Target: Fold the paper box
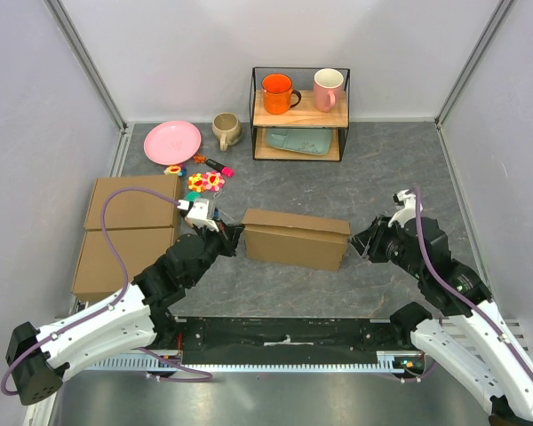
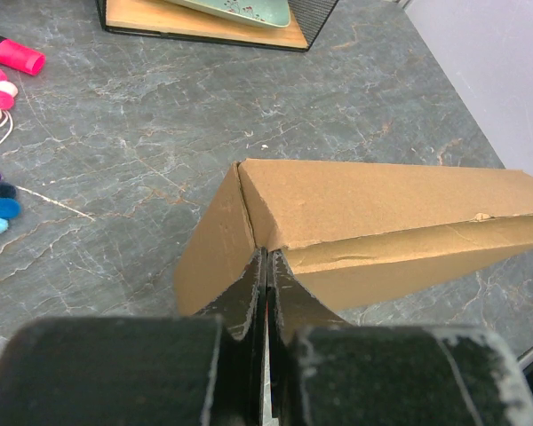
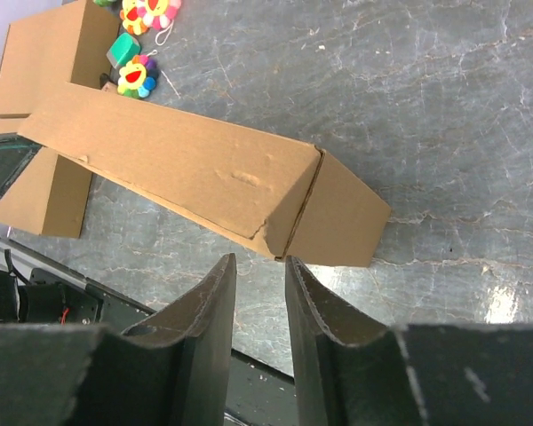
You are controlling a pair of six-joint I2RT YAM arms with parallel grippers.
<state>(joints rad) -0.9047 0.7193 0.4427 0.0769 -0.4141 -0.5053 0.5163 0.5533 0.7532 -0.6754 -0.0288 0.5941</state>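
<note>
Closing the paper box (image 1: 295,238) looks like the step now; it sits mid tabletop (image 1: 382,169), lid nearly down. The left tool (image 1: 234,236) is squeezed shut at its left end. The right tool (image 1: 359,242), slightly open and empty, should next push the right end.

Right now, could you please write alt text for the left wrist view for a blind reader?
The left tool, fingers pressed together, meets the near corner of a brown cardboard box on a grey marbled table. A shelf's wooden base and colourful toys sit at the frame's edges.
</note>
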